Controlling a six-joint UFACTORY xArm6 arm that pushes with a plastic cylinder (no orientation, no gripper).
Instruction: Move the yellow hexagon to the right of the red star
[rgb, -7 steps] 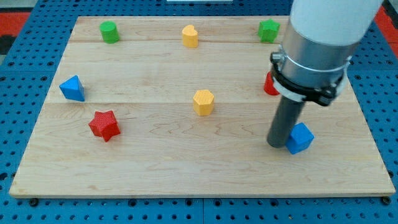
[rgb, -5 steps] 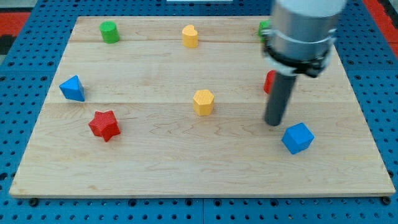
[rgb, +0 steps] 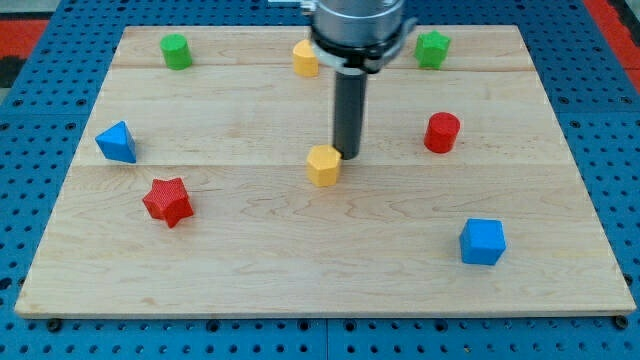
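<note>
The yellow hexagon (rgb: 323, 165) lies near the middle of the wooden board (rgb: 320, 260). The red star (rgb: 167, 201) lies toward the view's left, below and left of the hexagon. My tip (rgb: 347, 154) is down at the hexagon's upper right edge, touching it or nearly so. The rod rises from there toward the view's top.
A blue triangular block (rgb: 117, 142) lies at the left, above the red star. A green cylinder (rgb: 176, 50), a yellow block (rgb: 304, 58) and a green star (rgb: 432, 48) line the top. A red cylinder (rgb: 441, 132) sits right of my tip. A blue cube (rgb: 483, 241) lies at the lower right.
My tip has swept from beside the blue cube up and to the left, to the yellow hexagon's upper right. The hexagon has shifted slightly left. The red cylinder is now uncovered.
</note>
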